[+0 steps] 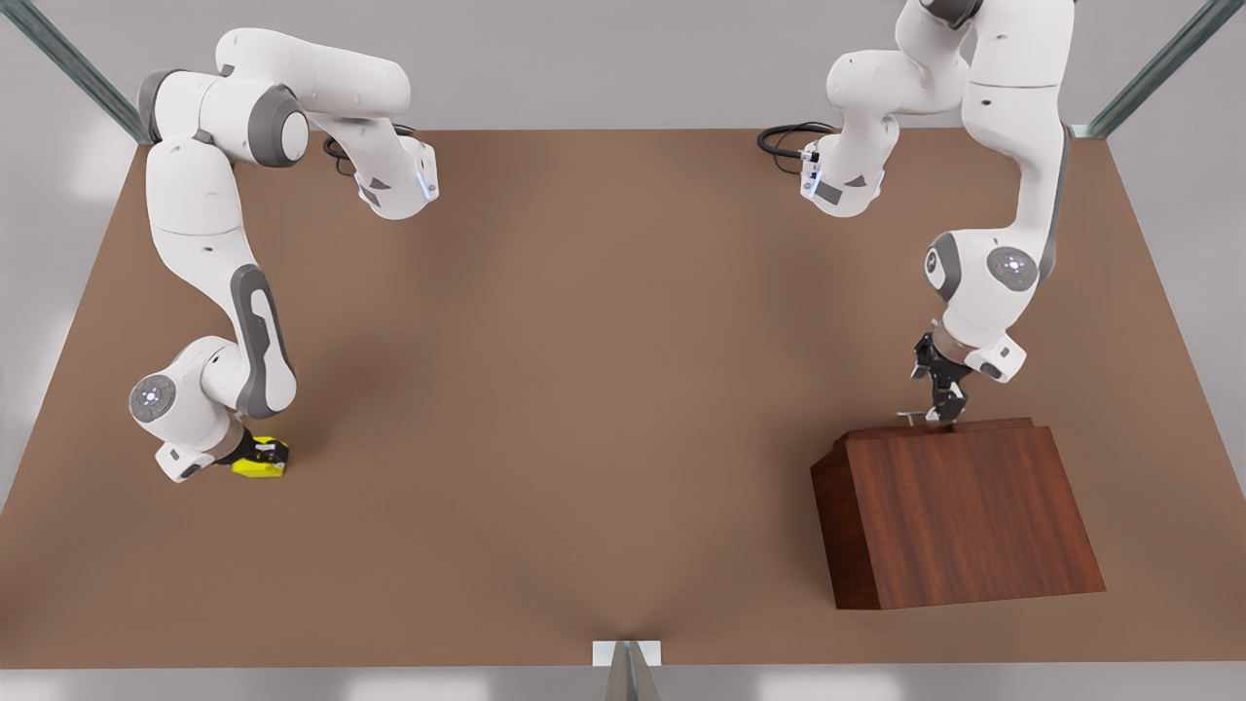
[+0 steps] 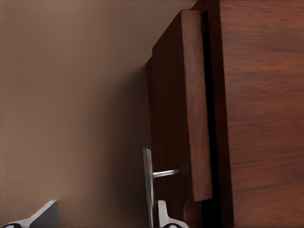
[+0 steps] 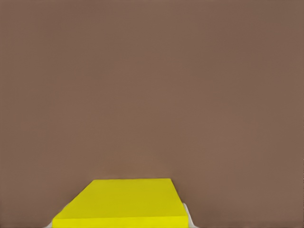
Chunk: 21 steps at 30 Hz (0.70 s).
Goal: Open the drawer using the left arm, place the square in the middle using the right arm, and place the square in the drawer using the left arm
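Square: one small yellow cube, on the worktop at the front view's left, well apart from the cabinet; in the right wrist view its top face sits close under the camera.
Right end effector: one, at the square, low over the worktop; pale fingertips show on either side of the cube, touching or nearly touching its sides, so it appears pinched on the square.
Drawer: one dark wood-grain front with a thin silver bar handle; in the left wrist view the front stands slightly proud of the cabinet body with a dark gap between them. Its inside is hidden, so its contents cannot be told.
Cabinet: one boxy slanted-top wooden body, at the front view's right, near the worktop's front edge.
Left end effector: one, at the cabinet's far upper edge by the handle; in the left wrist view its two fingertips are spread, one on each side of the handle bar, not pressed on it.
Arms: two white arms, one at each side of the worktop.
View differences: the front view shows both arms and the cabinet's sloped top; the left wrist view adds the drawer gap and handle post; the right wrist view adds the cube's top face.
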Tool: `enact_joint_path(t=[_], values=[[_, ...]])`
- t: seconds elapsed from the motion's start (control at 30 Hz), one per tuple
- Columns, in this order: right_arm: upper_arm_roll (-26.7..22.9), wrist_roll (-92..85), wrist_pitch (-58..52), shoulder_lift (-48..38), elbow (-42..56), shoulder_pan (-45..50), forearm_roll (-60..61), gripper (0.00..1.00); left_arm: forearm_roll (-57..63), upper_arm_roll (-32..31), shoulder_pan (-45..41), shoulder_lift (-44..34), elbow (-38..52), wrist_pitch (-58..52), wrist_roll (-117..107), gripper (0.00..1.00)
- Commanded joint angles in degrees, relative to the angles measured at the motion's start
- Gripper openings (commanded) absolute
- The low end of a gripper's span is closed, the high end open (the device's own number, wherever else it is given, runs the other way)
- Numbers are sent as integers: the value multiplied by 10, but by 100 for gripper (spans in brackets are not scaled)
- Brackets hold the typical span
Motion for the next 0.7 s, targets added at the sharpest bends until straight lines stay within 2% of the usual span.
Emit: enact_joint_path(t=[0.0,0.3,0.4,0.57,0.67], values=[[0,0,0,0,0,0,0,74,-1,0,0,-2,-1,0,0,100],[1,0,0,-1,1,0,0,70,0,20,-1,-40,-48,-2,-19,100],[27,24,-5,-14,0,-7,-1,70,0,20,-2,-47,-61,-2,-33,100],[47,90,-6,-77,-45,8,-3,72,-1,20,-7,-67,-74,-16,-41,100],[50,186,-25,-110,-75,63,-3,72,-1,20,-21,-73,-82,-19,-63,100]])
